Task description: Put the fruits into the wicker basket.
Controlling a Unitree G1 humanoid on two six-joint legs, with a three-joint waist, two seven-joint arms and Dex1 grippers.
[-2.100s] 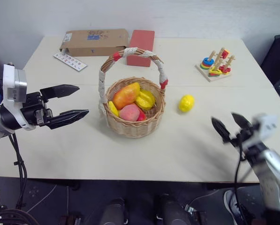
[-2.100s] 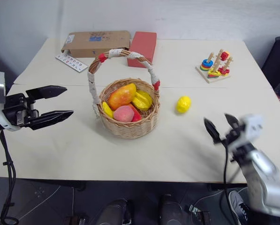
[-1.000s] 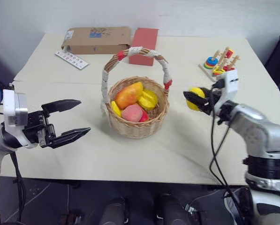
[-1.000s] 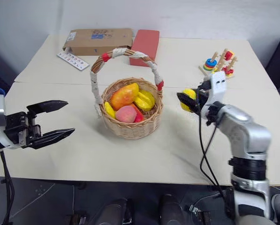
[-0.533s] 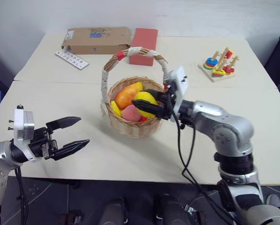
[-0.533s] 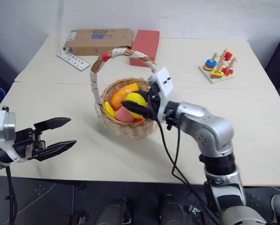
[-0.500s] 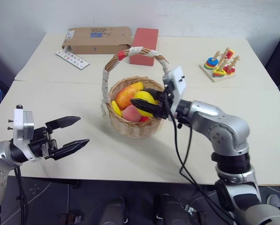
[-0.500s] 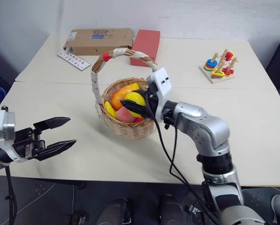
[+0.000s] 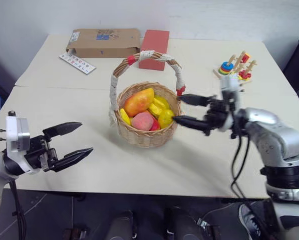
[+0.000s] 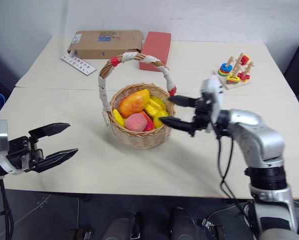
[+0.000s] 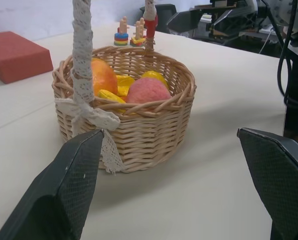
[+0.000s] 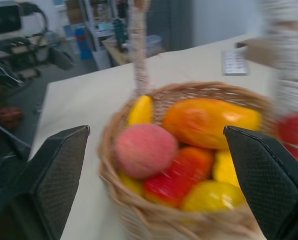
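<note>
The wicker basket (image 9: 145,140) stands mid-table, its cloth-wrapped handle (image 9: 145,54) arching over it. Inside lie a pink peach (image 9: 142,121), a yellow lemon (image 9: 166,118) against the right wall, an orange fruit (image 9: 138,101) and other yellow pieces. My right gripper (image 9: 179,108) is open, level and pointing left, its fingertips just at the basket's right rim and nothing between them. In the right wrist view the peach (image 12: 146,150) and lemon (image 12: 211,197) sit in the basket straight ahead. My left gripper (image 9: 85,137) hangs open and empty to the left of the basket, well apart from it.
At the back of the table lie a brown cardboard box (image 9: 103,42), a red block (image 9: 152,42) and a white printed strip (image 9: 76,63). A ring-stacking toy (image 9: 234,70) stands at the back right. The table's front edge runs below both grippers in the eye views.
The right gripper held the lemon over the basket; it has opened and drawn back to the right, and the lemon now lies in the basket. The left gripper has sunk slightly.
</note>
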